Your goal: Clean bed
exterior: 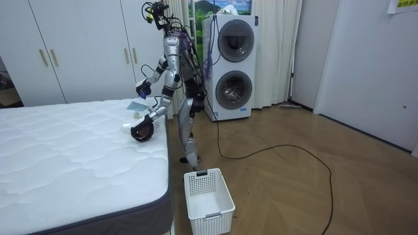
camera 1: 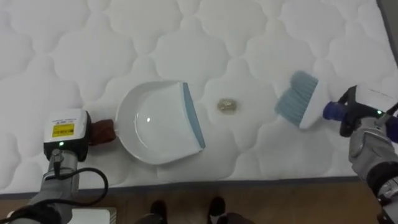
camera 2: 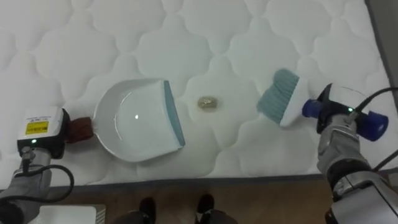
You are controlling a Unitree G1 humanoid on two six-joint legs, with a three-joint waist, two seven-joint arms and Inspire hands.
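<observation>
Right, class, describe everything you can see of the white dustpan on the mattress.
The dustpan is white, glossy plastic, rounded, with a straight blue-grey lip and a dark reddish handle. It rests empty on the quilted mattress near its edge, lip facing a small brownish scrap just apart from it. Its handle meets the robot's left hand; the right hand's brush is beyond the scrap.

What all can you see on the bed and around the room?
mattress: one, white quilted, under dustpan and scrap.
dustpan: one, white with blue lip, on mattress near its edge.
hand brush: one, white, blue bristles and handle, right of dustpan.
scrap: one, tan, between dustpan and hand brush.
basket: one, white, on floor by bed corner.
laundry machines: two, white, stacked behind robot.
wardrobe: one, white, beyond bed.
left hand: at dustpan's handle end.
right hand: curled round hand brush handle.
</observation>
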